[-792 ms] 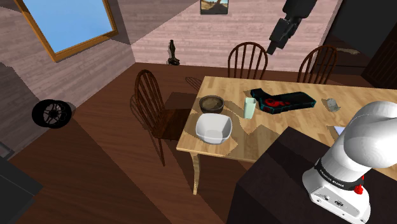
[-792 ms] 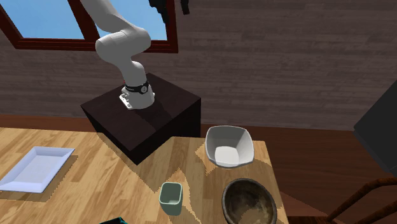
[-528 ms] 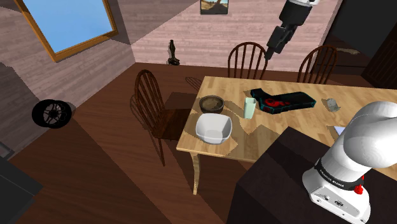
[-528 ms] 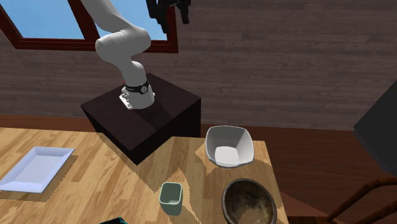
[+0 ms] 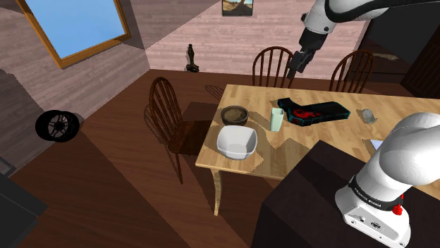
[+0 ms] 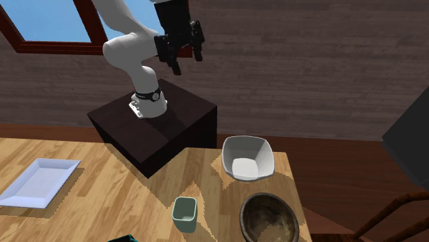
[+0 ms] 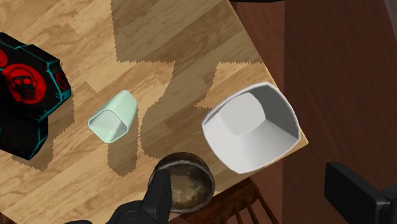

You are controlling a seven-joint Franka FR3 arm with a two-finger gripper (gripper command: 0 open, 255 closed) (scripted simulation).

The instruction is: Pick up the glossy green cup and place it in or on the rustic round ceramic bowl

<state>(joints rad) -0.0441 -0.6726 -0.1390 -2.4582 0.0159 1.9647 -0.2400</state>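
Gripper (image 6: 188, 62): fingers spread, empty — high above the table (image 6: 103, 199).
Cup (image 7: 112, 118): pale green, upright — near brown bowl (image 7: 189, 186).

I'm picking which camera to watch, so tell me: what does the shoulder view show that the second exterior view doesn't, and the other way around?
The shoulder view adds a black wheel on the floor, a small dark statuette by the wall and a framed picture high on it. The second exterior view adds the whole white tray on the table, and the gripper seen plainly open. Both share the pale green cup, the brown round bowl, the white square bowl, the dark stand and the gripper up in the air.
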